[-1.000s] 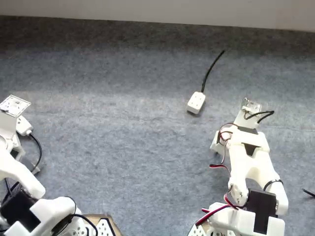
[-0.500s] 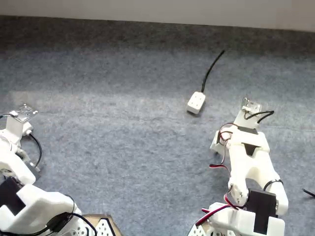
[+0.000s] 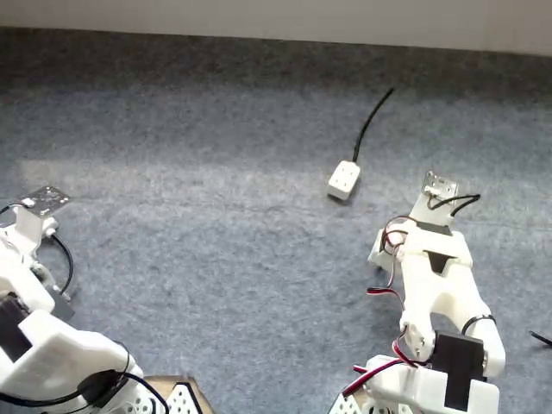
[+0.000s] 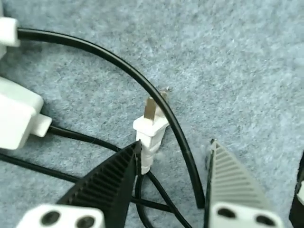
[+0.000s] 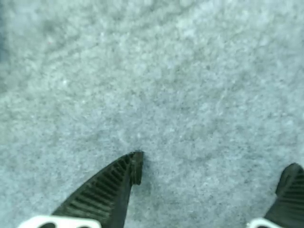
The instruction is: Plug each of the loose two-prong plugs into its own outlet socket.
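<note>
Left wrist view: the left gripper [image 4: 175, 146] has its jaws spread wide and grips nothing. One ridged jaw tip lies just beside the body of a white two-prong plug [image 4: 151, 132]. The other stands apart, across a black cord [image 4: 109, 57] that curves past the prongs. White outlet sockets lie near.

Over the last second the left arm [image 3: 60, 354] has tipped forward and down at the left edge of the bench [image 5: 166, 71], while the right arm [image 3: 440, 285] kept still. I judge the step in hand to be picking up this first plug, with nothing plugged in yet. The right gripper [image 5: 213, 168] hangs with jaws open over bare grey bench.

The high view adds what the wrist cameras lack: another outlet socket [image 3: 343, 180], a white block on its own cord, lies farther off and to the right, well apart from the plug and nearer the right arm. The left wrist view in turn gives the prongs' direction, pointing away from the jaws, which the high view is too coarse to tell.
</note>
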You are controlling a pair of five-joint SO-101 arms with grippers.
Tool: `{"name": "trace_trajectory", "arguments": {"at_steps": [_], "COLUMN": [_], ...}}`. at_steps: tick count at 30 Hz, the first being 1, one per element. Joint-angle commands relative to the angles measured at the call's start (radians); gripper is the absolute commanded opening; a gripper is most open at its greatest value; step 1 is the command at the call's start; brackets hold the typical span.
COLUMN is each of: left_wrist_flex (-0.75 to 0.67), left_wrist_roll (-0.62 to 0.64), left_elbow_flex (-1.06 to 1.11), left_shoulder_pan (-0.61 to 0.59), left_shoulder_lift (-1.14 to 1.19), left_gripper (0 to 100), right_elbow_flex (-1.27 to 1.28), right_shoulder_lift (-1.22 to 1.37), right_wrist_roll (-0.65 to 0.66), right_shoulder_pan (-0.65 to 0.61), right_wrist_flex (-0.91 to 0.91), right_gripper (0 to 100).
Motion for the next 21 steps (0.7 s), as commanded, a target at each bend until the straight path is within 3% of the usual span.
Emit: {"name": "trace_trajectory", "arguments": {"at_steps": [1,11,21], "left_wrist_flex": [0.002,-0.137,-0.140], "left_wrist_roll": [-0.109,-0.107,-0.107], "left_elbow_flex": [-0.007,-0.007,0.062], "left_shoulder_pan": [-0.013,-0.025,-0.021], "left_shoulder_lift": [0.015,0.012,0.016], "left_gripper": [23,23,23], "right_elbow_flex": [-0.041,-0.041,-0.041], "right_shoulder_lift": [0.004,0.005,0.007], "right_wrist_roll": [-0.006,-0.006,-0.006], "right_shoulder_pan": [0.015,0.015,0.015], "right_wrist_flex": [0.002,0.002,0.002], "right_gripper": [42.5,42.5,42.5]}}
